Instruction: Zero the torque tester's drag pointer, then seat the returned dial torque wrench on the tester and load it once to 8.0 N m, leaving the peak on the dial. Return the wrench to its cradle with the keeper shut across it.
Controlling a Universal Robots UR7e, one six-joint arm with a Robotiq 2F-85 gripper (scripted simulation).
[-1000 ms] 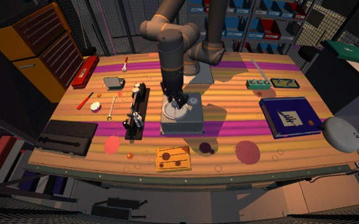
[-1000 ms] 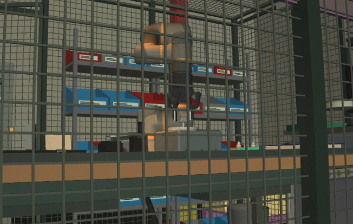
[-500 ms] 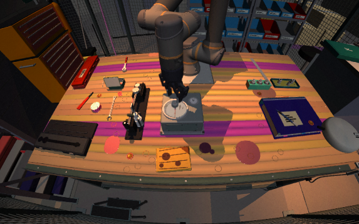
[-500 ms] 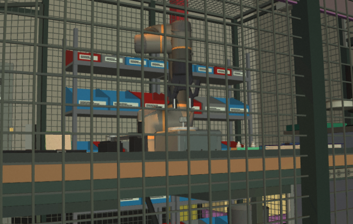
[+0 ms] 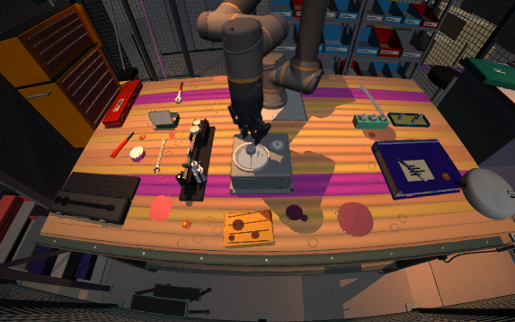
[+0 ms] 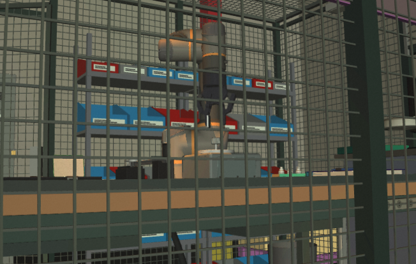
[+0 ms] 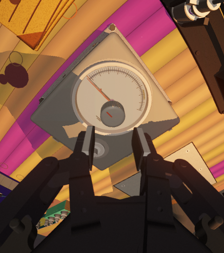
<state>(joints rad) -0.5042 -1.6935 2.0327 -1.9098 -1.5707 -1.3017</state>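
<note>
My gripper (image 7: 114, 143) (image 5: 253, 134) (image 6: 215, 122) hangs a short way above the grey torque tester (image 5: 261, 164) (image 7: 104, 100) in the middle of the bench, over its far part. The tester's round dial (image 7: 111, 96) carries a knurled knob (image 7: 112, 114) (image 5: 250, 148) at its centre, and a thin orange pointer (image 7: 97, 87) runs from the hub toward the scale's low end. A square drive socket (image 7: 96, 150) (image 5: 277, 145) sits in the tester's top beside the dial. The dial torque wrench (image 5: 194, 150) lies in its dark cradle (image 5: 197, 164) left of the tester. The gripper is open and holds nothing.
A black foam tool case (image 5: 95, 197) sits at the bench's near left, and an orange clipboard (image 5: 248, 228) lies in front of the tester. A blue book (image 5: 416, 167) and a green terminal block (image 5: 370, 120) are on the right. Loose spanners and a screwdriver (image 5: 122, 145) lie left of the cradle.
</note>
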